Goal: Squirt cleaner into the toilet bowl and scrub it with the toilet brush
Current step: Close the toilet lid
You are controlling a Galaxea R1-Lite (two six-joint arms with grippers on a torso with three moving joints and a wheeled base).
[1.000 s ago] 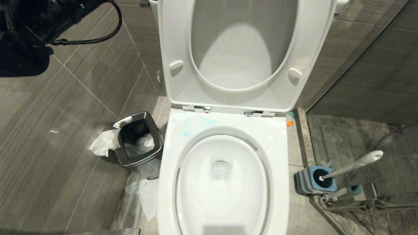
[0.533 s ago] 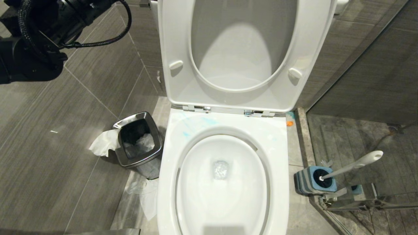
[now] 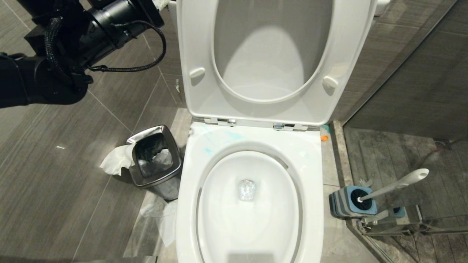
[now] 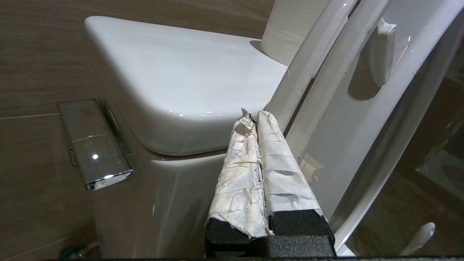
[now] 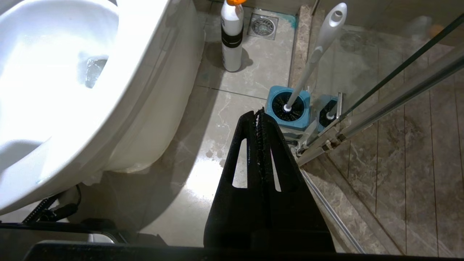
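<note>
Since a second ago the left arm (image 3: 47,69) has swung in from the far left corner of the head view toward the raised toilet seat, so more of its black body and looped cable now shows; nothing else in the scene has shifted. The left gripper (image 4: 253,117), seen from its wrist camera, has its two tape-wrapped fingers (image 4: 241,174) pressed together with nothing between them, their tips close to the front edge of the cistern lid (image 4: 181,76) and just beside the upright seat (image 4: 362,119). A chrome flush lever (image 4: 94,145) sits on the cistern's side.

The right gripper (image 5: 260,112) hangs low to the right of the toilet, its black fingers closed flat against each other and empty, above the floor tiles.

The toilet bowl (image 3: 219,226) lies open in the middle, water at its bottom and faint blue streaks on the rim behind it. The toilet brush (image 3: 398,184) stands tilted in its blue holder (image 3: 365,210) on the floor to the right, next to the glass shower screen. The cleaner (image 5: 232,36) stands upright on the floor farther back on that same side, near a floor drain (image 5: 263,26). A steel waste bin (image 3: 155,155) with loose paper sits left of the bowl.
</note>
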